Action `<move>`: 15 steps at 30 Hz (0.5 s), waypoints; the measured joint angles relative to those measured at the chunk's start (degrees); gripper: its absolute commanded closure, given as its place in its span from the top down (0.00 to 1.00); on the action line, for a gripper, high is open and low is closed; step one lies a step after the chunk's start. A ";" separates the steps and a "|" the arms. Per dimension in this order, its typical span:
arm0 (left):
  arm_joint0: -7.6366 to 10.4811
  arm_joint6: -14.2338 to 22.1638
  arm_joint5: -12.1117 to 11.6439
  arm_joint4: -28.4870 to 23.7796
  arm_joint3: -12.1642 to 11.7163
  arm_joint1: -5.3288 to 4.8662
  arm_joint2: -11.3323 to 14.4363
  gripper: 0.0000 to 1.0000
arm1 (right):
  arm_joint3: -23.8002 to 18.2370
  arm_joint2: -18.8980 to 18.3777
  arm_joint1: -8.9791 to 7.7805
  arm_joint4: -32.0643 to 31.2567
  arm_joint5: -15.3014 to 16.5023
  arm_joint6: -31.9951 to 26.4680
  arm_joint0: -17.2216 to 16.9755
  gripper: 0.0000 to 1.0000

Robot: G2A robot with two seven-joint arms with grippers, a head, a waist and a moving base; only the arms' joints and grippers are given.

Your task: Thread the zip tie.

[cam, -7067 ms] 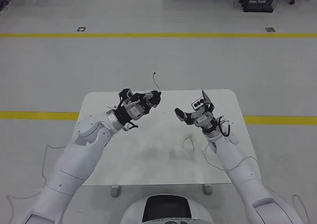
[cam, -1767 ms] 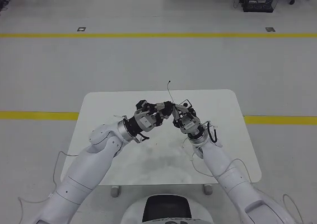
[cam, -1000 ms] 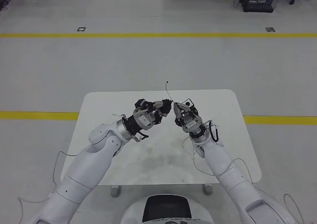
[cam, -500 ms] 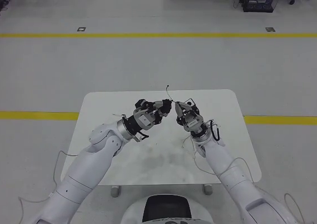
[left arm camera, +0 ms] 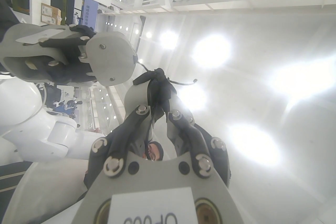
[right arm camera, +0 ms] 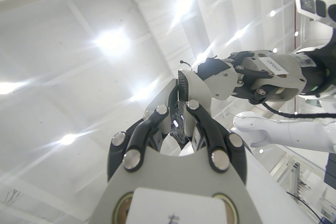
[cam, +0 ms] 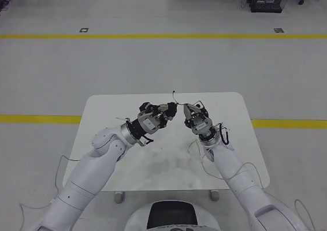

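Top view: zip tie up over table, left gripper & right gripper both pinching it. Prob light, springy, slick imo, so grip close to the tip.

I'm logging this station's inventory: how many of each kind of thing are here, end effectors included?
Zip tie: 1, black, held between both end effectors.
End effector: 2, left end effector and right end effector.
Table: 1, white.
Total: 4.
Uncounted: thin strands on the table, too small to identify.
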State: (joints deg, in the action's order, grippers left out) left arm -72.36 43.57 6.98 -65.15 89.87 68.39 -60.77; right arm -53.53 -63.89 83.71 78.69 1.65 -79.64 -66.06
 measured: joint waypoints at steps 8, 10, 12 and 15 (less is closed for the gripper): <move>0.00 0.00 0.00 0.00 0.00 0.00 0.00 0.00 | -0.15 -0.25 -0.05 0.26 0.17 0.00 -0.17 0.00; 0.00 0.00 0.00 0.00 0.00 0.00 0.00 0.00 | -0.16 -0.33 -0.07 0.32 0.23 0.00 -0.22 0.00; 0.00 0.00 0.00 0.00 0.00 0.00 0.00 0.00 | -0.16 -0.41 -0.09 0.38 0.31 0.00 -0.27 0.00; 0.00 0.00 0.00 0.00 0.00 0.00 0.00 0.00 | -0.13 -0.54 -0.12 0.42 0.40 0.00 -0.34 0.00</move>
State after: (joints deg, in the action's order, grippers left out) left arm -72.36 43.57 6.98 -65.15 89.87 68.39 -60.77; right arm -53.66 -64.43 83.59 79.11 2.06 -79.64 -66.40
